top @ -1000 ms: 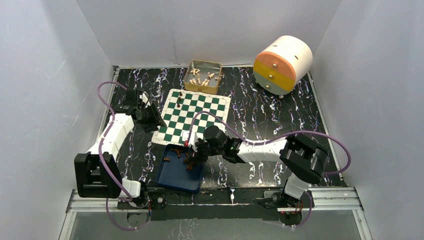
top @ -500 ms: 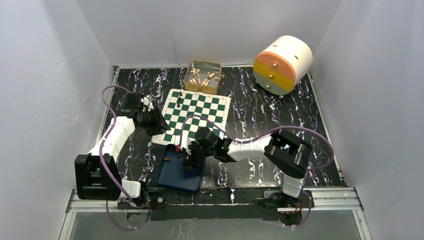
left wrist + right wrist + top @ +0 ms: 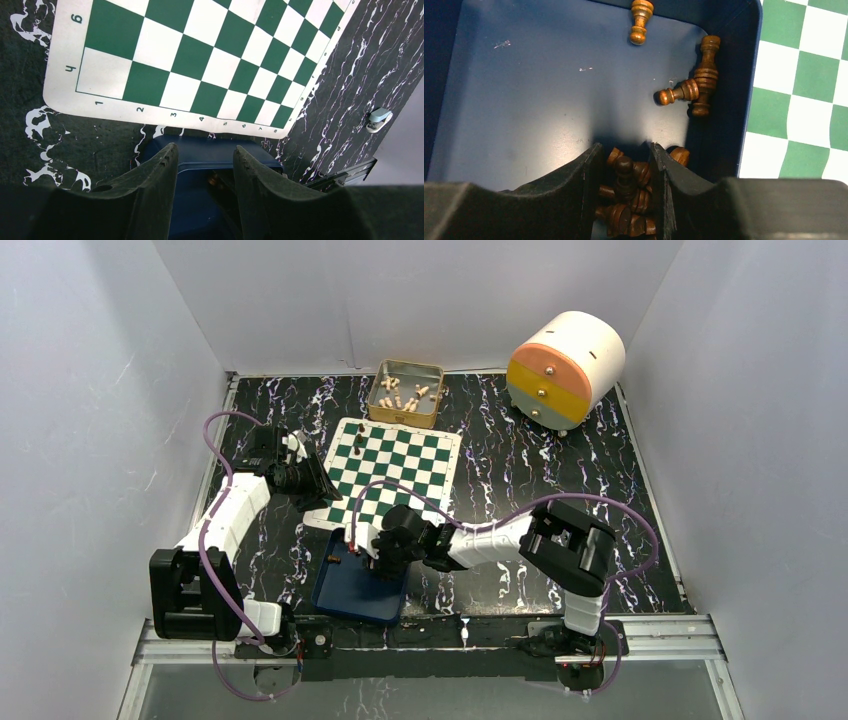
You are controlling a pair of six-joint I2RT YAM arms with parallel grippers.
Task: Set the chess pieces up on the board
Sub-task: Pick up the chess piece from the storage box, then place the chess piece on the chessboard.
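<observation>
Right tool (image 3: 624, 150) is down inside the blue rectangular tray (image 3: 524, 90), jaws partly apart and straddling a heap of tiny dark-brown wooden chess pieces (image 3: 624, 200) at the tray's near end. One darker piece (image 3: 624, 169) stands between the fingers with others packed against it, and nothing looks clamped yet. The rest of the task pieces lie loose on the tray floor: a single pawn (image 3: 640, 22) at the far wall and a crossed pair (image 3: 696, 85) by the right wall. A couple of dark pieces (image 3: 358, 440) already stand at the far-left corner of the green-and-white checkered chess mat (image 3: 395, 465). Left tool (image 3: 206, 150) hovers at the mat's left edge, jaws apart and empty. Main risk, in my judgement: closing here catches two or three pieces at once because the heap is so tight, and the extras drop on the lift, either back into the tray or onto the black white-veined surface (image 3: 520, 470). Second risk: a piece pinched askew swings in the jaws and topples when set on its square. Third: the fingers jam against the tray floor and drag the tray into the mat's near edge, which it adjoins, shifting the mat and the standing pieces.
</observation>
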